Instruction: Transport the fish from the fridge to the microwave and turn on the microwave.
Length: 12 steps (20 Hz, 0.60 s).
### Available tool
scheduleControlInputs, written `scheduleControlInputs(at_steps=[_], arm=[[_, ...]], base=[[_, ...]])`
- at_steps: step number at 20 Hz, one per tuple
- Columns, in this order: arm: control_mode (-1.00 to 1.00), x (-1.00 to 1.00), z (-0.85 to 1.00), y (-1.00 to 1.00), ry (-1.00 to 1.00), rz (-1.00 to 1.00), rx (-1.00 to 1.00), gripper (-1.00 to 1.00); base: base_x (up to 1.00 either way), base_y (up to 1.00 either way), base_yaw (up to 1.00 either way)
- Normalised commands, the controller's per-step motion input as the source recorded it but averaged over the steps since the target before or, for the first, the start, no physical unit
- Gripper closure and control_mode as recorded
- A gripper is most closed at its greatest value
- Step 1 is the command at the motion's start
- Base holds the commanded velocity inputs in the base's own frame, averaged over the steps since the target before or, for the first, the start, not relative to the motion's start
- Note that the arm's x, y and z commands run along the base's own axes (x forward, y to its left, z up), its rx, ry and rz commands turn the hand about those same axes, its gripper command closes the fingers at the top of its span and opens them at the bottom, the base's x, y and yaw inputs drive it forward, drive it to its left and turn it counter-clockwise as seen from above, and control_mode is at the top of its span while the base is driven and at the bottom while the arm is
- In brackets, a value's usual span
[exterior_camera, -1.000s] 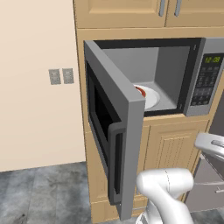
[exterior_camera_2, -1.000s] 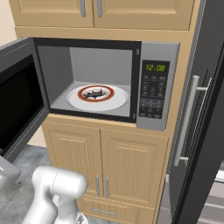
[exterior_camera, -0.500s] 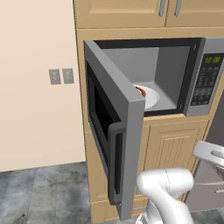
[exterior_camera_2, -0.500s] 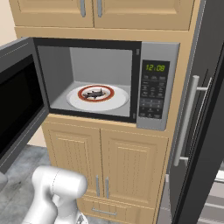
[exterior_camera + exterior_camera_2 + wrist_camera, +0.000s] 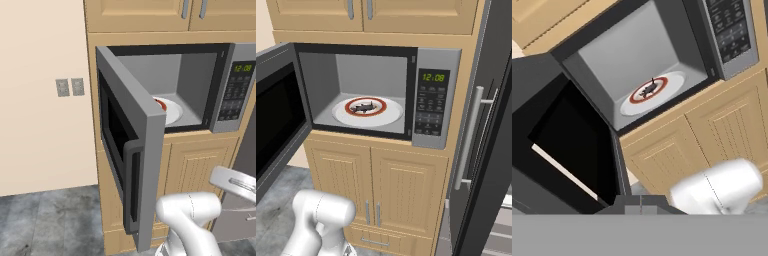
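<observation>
microwave (image 5: 381, 95) cavity open in front | door (image 5: 131, 150) swung out left, perhaps blocking

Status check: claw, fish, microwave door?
Claw shut, empty, facing the microwave. Fish on the plate inside. Door wide open, not yet closed; keypad untouched.

Left base view: from my left, facing the open microwave (image 5: 220, 90) door edge-on. Right base view: nearly head-on. Hand view: rolled, looking somewhat down. All share its cavity.
</observation>
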Motion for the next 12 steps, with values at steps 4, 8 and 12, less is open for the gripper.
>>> scheduleControlInputs(at_steps=[4, 8, 12], arm=[[-1.00, 0.00, -0.02, 0.26, -0.05, 0.00, 0.00, 1.00], [-1.00, 0.00, -0.07, 0.24, -0.07, 0.00, 0.00, 1.00], [-1.00, 0.00, -0.11, 0.20, -0.07, 0.00, 0.00, 1.00]], base=[[0.00, 0.00, 0.00], [0.00, 0.00, 0.00], [0.00, 0.00, 0.00]])
